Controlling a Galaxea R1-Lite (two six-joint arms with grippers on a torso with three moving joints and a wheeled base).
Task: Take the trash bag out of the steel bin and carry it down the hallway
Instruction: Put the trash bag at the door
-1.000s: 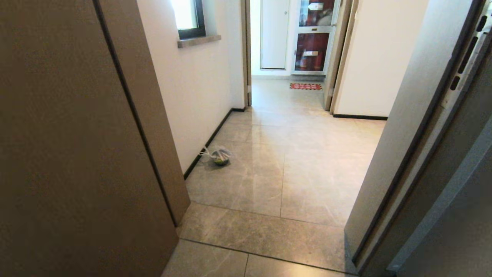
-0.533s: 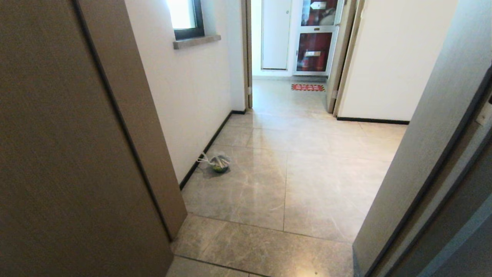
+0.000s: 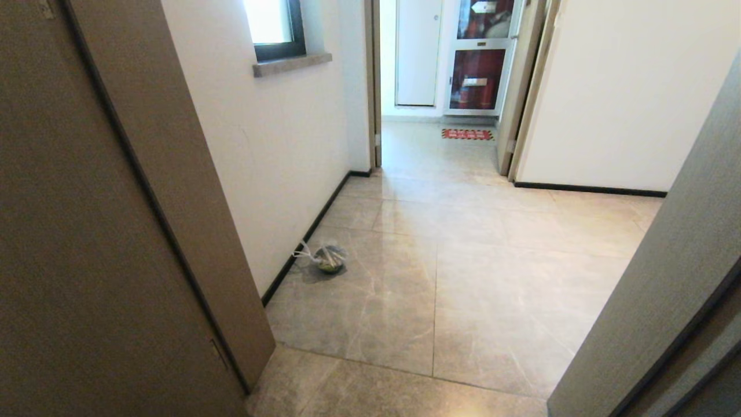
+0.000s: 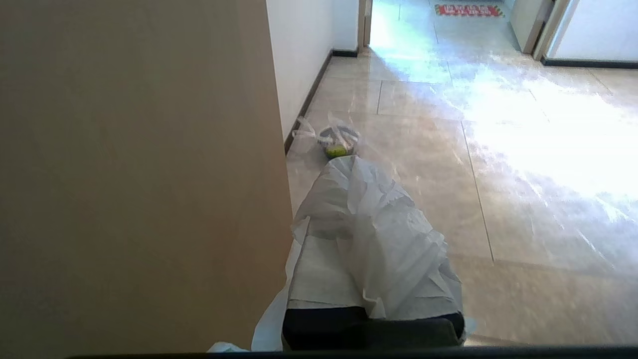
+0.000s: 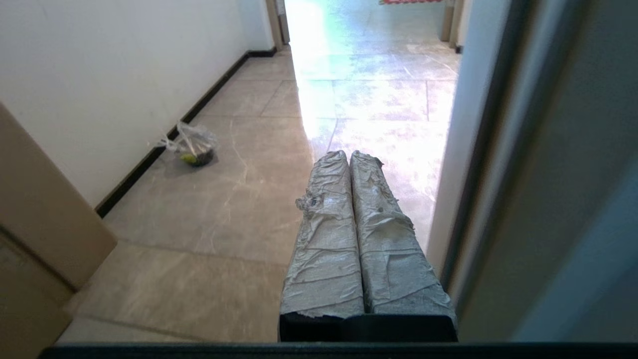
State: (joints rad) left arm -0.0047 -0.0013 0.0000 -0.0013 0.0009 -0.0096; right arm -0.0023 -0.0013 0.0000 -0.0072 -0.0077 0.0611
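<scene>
Doorway to the hallway (image 3: 463, 260), trash bag (image 4: 384, 234) in my grip.

My left gripper (image 4: 349, 169) is pinched tight on the thin white trash bag, which drapes over it; my right gripper (image 5: 349, 157) rides pressed together, holding nothing. A white-and-green plastic bag (image 3: 329, 259) sits on the tiles beside the black skirting (image 3: 312, 226).

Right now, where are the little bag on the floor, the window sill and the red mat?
bag on the floor (image 3: 329, 259), head view, its bulging body
window sill (image 3: 292, 63), head view, front edge
red mat (image 3: 468, 134), head view, centre
</scene>
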